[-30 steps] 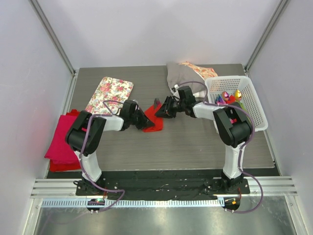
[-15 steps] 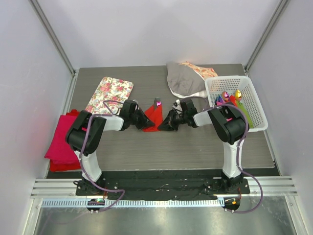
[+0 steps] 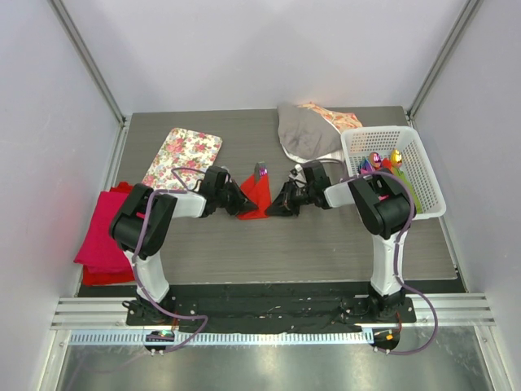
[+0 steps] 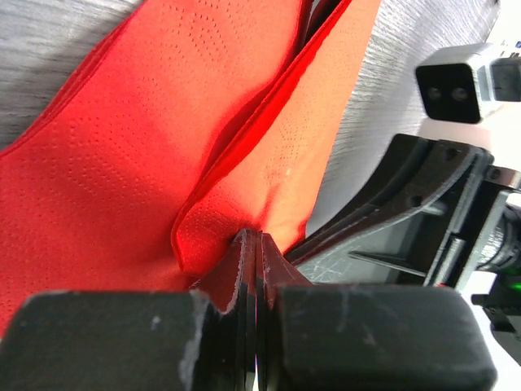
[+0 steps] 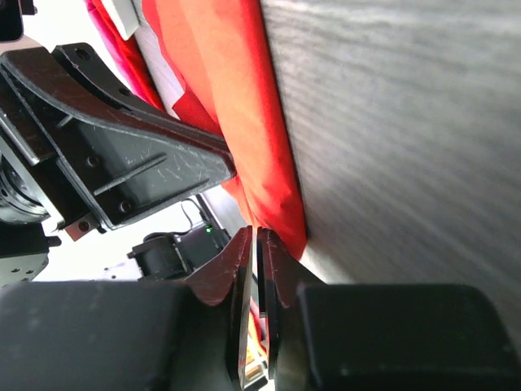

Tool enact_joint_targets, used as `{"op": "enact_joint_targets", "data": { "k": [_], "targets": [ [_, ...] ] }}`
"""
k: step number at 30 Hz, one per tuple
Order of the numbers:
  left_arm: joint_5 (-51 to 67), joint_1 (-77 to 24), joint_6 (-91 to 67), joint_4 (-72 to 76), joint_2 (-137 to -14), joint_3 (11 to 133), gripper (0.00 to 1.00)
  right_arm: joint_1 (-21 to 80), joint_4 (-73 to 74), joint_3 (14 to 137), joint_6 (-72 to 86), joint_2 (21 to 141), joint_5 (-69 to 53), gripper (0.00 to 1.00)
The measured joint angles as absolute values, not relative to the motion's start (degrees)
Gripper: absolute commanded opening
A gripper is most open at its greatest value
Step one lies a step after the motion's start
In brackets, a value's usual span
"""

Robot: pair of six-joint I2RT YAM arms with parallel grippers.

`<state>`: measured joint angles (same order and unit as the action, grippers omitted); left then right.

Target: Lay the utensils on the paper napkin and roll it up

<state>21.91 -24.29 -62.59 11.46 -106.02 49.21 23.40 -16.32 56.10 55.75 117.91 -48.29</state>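
The left arm (image 3: 146,224) and right arm (image 3: 383,212) are wearing white link shells between bulky black joint housings, each with a small red mark showing on the shoulder joint. A purple cable (image 3: 181,169) is looping along each arm down to black base plates (image 3: 155,309). Up close, the left gripper (image 4: 256,244) and right gripper (image 5: 254,240) are showing matte black, scuffed fingers (image 4: 366,342) tapering to thin tips, with black side plates (image 5: 122,163) carrying small screws. A tiny green light (image 5: 207,230) is glowing on the left wrist.

White basket (image 3: 430,191) and grey cloth (image 3: 305,134) crowd behind the right claw (image 3: 275,208)
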Motion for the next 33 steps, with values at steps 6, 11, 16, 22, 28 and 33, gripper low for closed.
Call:
{"op": "enact_joint_targets", "data": {
  "k": [6,11,16,22,28,33],
  "targets": [
    [21.9,-24.3,-62.6,11.5,-106.0,49.2,0.00,23.0,-11.0,57.8,53.0,115.3,-46.1,0.17],
    [21.9,-24.3,-62.6,11.5,-106.0,49.2,0.00,23.2,-9.9,58.8,52.2,115.0,-45.5,0.16],
    [21.9,-24.3,-62.6,11.5,-106.0,49.2,0.00,24.1,-9.0,58.8,51.2,116.1,-45.2,0.14],
    [21.9,-24.3,-62.5,11.4,-106.0,49.3,0.00,24.3,-9.6,58.8,51.2,117.6,-46.4,0.20],
    [21.5,-24.3,-61.1,9.8,-106.0,50.2,0.00,24.3,-8.8,61.6,51.4,117.5,-45.5,0.25],
    [21.2,-24.3,-59.7,8.0,-106.0,51.1,0.00,24.4,-9.5,72.2,52.6,118.8,-42.7,0.23]
  ]
}}
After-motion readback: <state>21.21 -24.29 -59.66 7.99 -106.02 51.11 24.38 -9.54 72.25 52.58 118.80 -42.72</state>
